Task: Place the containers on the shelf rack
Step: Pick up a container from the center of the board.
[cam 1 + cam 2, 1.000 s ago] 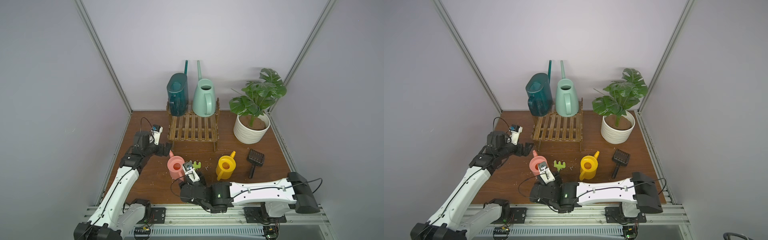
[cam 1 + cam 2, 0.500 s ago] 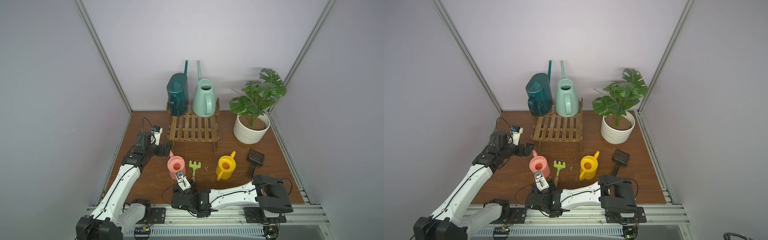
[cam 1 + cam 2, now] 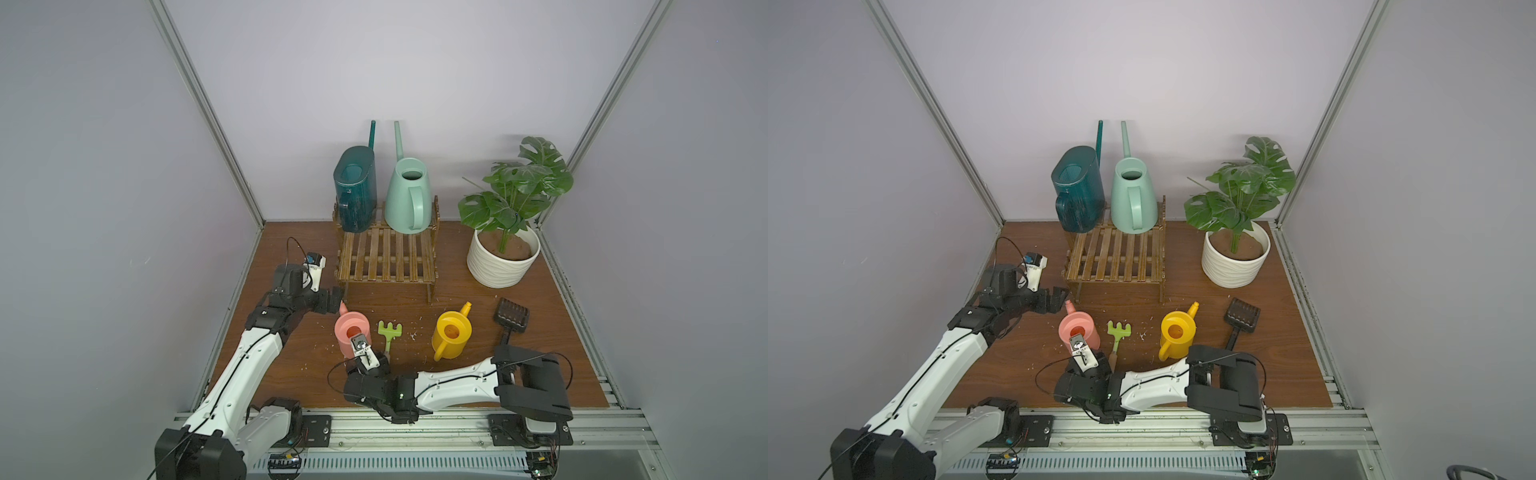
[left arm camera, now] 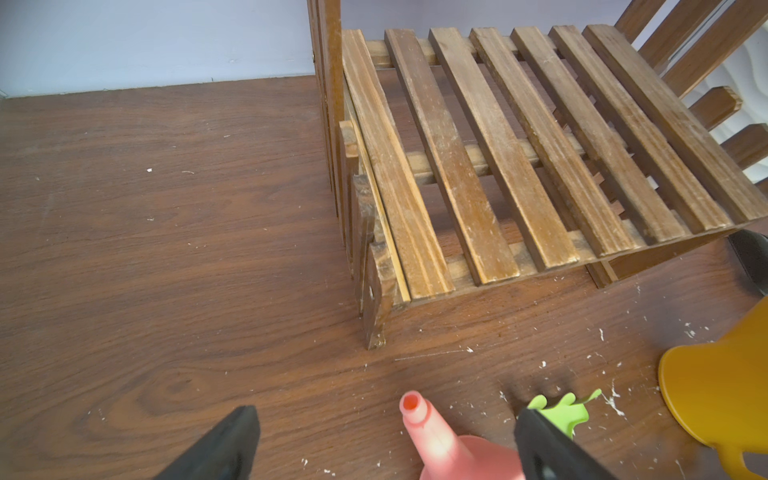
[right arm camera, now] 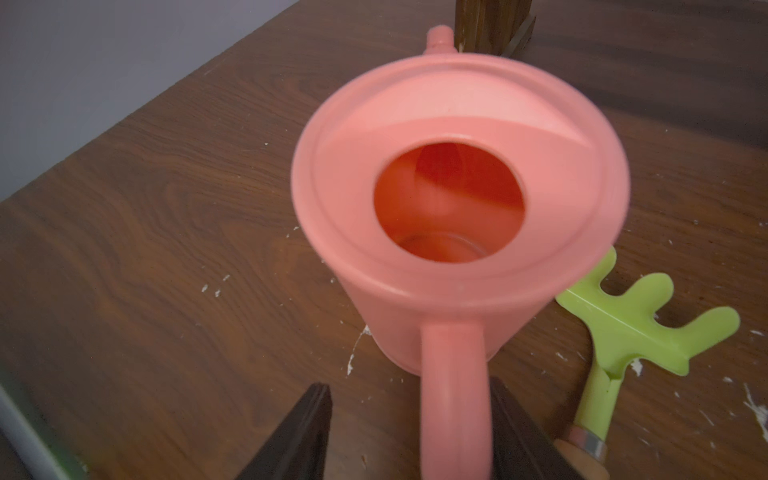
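Half done: the teal can and mint can stand on the shelf rack, upper tier. The pink can and yellow can sit on the worktop near its front edge. The right pincer straddles the pink can's handle, part-open and not clamped. The left pincer gapes wide, empty.

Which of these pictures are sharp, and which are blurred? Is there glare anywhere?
Right wrist view: the pink can is blurred, close to the lens. Left wrist view: the rack is sharp. Both top views: sharp, even light, no glare.
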Tool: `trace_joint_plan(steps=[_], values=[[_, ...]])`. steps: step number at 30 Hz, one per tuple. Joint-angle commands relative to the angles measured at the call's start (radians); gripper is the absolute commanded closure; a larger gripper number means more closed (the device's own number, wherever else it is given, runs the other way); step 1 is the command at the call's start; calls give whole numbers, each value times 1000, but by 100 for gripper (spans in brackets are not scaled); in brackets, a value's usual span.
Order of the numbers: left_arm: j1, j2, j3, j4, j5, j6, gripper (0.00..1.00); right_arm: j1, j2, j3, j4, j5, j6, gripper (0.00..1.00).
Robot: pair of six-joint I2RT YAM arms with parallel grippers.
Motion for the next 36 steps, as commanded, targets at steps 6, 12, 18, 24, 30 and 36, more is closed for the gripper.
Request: trace_joint_plan(steps=[6,12,18,24,30,36], values=[[11,3,-16,15,2,-11,2,-26,15,-14,53,27,-26,50],[11,-1,-16,32,8,-11,2,-26,20,9,41,23,-49,64],[11,-11,-23,32,10,-18,2,-18,-17,-9,41,15,-57,90],[11,-35,-30,30,-20,-16,2,9,-77,-47,22,16,-67,100],[14,-43,-18,28,-42,-22,2,63,-168,-54,-59,43,-48,100],[15,-65,-17,28,-56,-20,2,108,-237,0,-235,83,16,100]])
